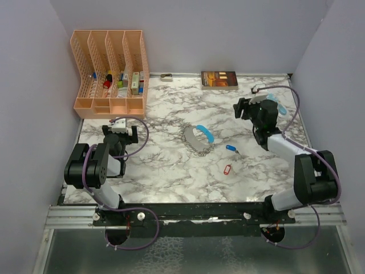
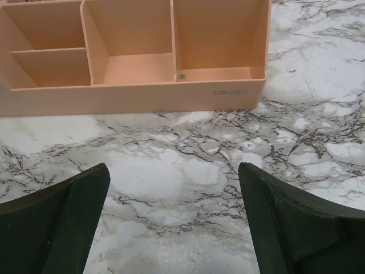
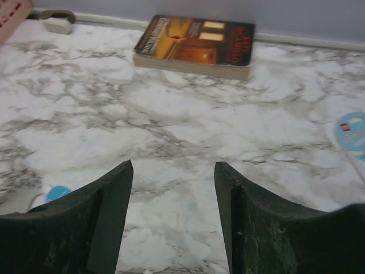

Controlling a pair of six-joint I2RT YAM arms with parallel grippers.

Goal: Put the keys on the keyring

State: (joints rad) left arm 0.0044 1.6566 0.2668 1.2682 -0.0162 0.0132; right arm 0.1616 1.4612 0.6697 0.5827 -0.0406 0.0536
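Two keys (image 1: 231, 148) loose, nearer right end effector (image 1: 244, 108)

The marble-patterned surface (image 1: 165, 165), white with grey veins, carries only a few things. The keyring (image 1: 197, 138), a loose bunch of grey links with a curved light-blue strap, lies about mid-surface. Just right of the keyring lies the blue-tagged key (image 1: 231, 148). The red-tagged key (image 1: 227, 169) lies right of the keyring too, nearer the front; neither touches it. Well behind and left of the keyring stands a peach organiser (image 1: 111, 71) (its slots hold items too small to name). Behind the keyring, at the back wall, lies a small grey-beige object (image 1: 166, 76). Behind and slightly right, a book (image 1: 219, 79) lies flat. Well right of the keyring, a pale-blue see-through object (image 1: 275, 103) shows only in part.
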